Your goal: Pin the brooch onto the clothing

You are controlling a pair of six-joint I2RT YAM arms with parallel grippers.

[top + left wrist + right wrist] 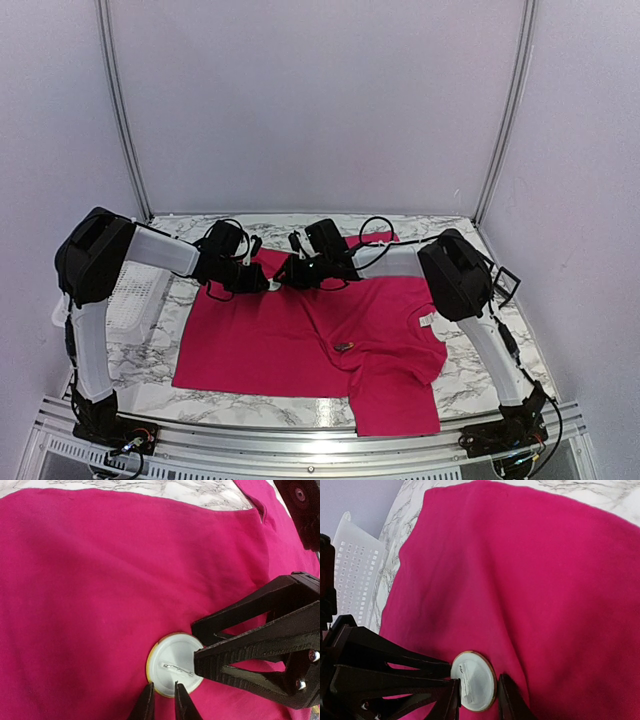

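Arms meet in the overhead view: your left pincer [268,283] and right pincer [292,272] come tip to tip near the far edge of the shirt [280,345], which lies spread on the table [470,385]. You can make out only a bit of the brooch from here because the arms hide the rest. A basket [130,295] sits off at 9 o'clock.

Left wrist: the brooch [172,655] lies back-up on the shirt, its pin [177,669] running 9 to 3. Your left tips come in from 6 o'clock, square across that pin. Only a narrow slit parts them over the near rim, and you can't tell whether they nip anything. The right pincer enters from 3 o'clock, in line with the pin.

Right wrist: the brooch sits between the right fingers [506,695], one at each side of the rim, so that pincer is not yet closed on it, open to about the brooch's width. The left pincer touches the rim at 9 o'clock. On this showing the right one is set to steady the disc, and the left, crossing the pin, is the one placed to work it
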